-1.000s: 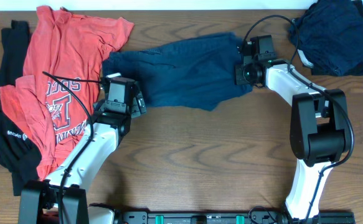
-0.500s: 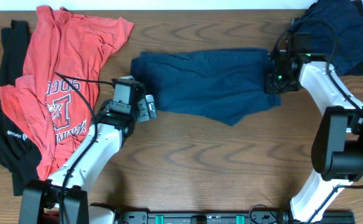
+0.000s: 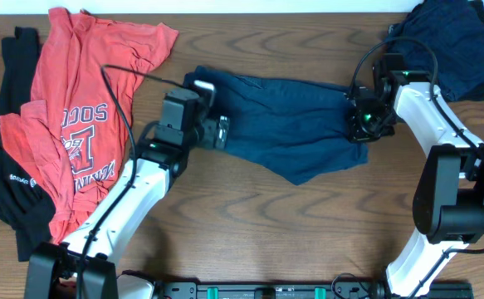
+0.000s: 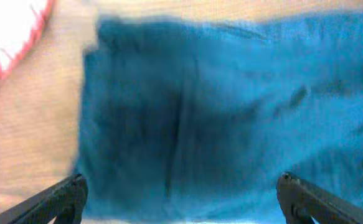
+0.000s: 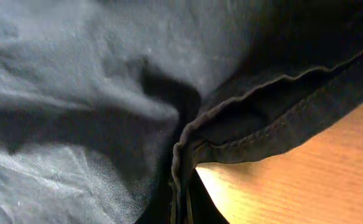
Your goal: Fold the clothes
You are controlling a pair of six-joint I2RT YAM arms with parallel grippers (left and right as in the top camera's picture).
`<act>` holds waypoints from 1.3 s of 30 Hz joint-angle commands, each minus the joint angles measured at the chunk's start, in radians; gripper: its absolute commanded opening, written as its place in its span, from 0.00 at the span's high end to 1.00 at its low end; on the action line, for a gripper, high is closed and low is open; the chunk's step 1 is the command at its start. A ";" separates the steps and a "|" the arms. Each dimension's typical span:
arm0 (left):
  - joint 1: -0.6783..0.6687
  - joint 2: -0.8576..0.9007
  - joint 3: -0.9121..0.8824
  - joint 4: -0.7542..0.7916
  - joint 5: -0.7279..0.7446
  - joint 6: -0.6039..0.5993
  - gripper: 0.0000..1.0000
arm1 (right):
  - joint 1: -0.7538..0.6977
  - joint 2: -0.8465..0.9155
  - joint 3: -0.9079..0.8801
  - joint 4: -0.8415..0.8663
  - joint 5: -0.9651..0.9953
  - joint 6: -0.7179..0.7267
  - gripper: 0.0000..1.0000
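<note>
A navy blue garment (image 3: 291,116) lies spread across the middle of the wooden table (image 3: 266,232). My left gripper (image 3: 218,133) is open over its left end. In the left wrist view the two fingers (image 4: 181,183) stand wide apart with the blue cloth (image 4: 231,112) between them. My right gripper (image 3: 362,124) is at the garment's right edge. In the right wrist view a bunched hem of the dark cloth (image 5: 75,74) runs into the jaws (image 5: 184,199), which are shut on it; the fingertips show at the bottom, on either side of the hem.
A red printed T-shirt (image 3: 84,100) lies at the left, partly over a black garment (image 3: 9,191) at the left edge. A heap of dark navy clothes (image 3: 453,41) sits at the back right corner.
The right gripper pulled the navy garment to the right, then came a little toward me. The left gripper moved right and away from me onto the garment's left end.
</note>
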 commanded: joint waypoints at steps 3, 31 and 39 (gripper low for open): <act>0.061 0.056 0.023 0.076 0.010 0.058 0.02 | -0.042 -0.008 -0.002 0.098 -0.015 0.083 0.44; 0.076 0.243 0.004 -0.145 0.041 -0.106 0.89 | -0.076 -0.008 -0.001 0.320 -0.128 0.169 0.25; 0.043 0.180 0.018 -0.014 0.004 -0.084 0.89 | -0.076 -0.008 -0.001 0.319 -0.128 0.169 0.31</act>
